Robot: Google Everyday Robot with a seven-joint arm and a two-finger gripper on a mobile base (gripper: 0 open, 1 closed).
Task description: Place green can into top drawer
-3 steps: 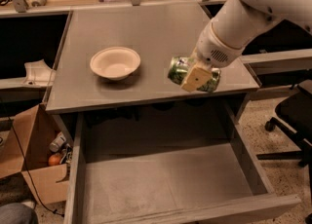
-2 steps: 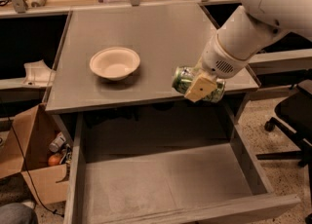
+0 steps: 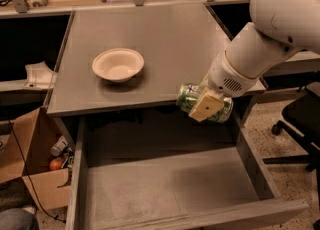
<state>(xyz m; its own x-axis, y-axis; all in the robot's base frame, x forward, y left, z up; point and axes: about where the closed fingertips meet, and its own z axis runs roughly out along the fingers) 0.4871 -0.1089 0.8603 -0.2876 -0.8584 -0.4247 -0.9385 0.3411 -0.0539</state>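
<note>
Since the earlier frames the arm has carried the green can (image 3: 187,98) forward and downward, off the grey table's surface (image 3: 150,34) and past its front edge. The can now hangs in the air just in front of that edge, over the rear right part of the open top drawer (image 3: 160,189). This suggests the transport is nearly done and only the lowering and release remain.

The gripper (image 3: 205,105) sits at the end of the white arm, at the surface's front right corner. Its fingers are closed on the can, which lies on its side between them. One cream-coloured finger pad (image 3: 206,108) crosses the can's near face, and the other finger is hidden behind the can. The can's silvery end and green print stick out to the left of that pad.

The drawer's bottom shows bare grey below the can. The cream bowl (image 3: 118,64) stands on the surface well apart from the gripper, to its left, and looks clear of its likely path. A brown cardboard box (image 3: 30,174) sits on the floor left of the drawer.
</note>
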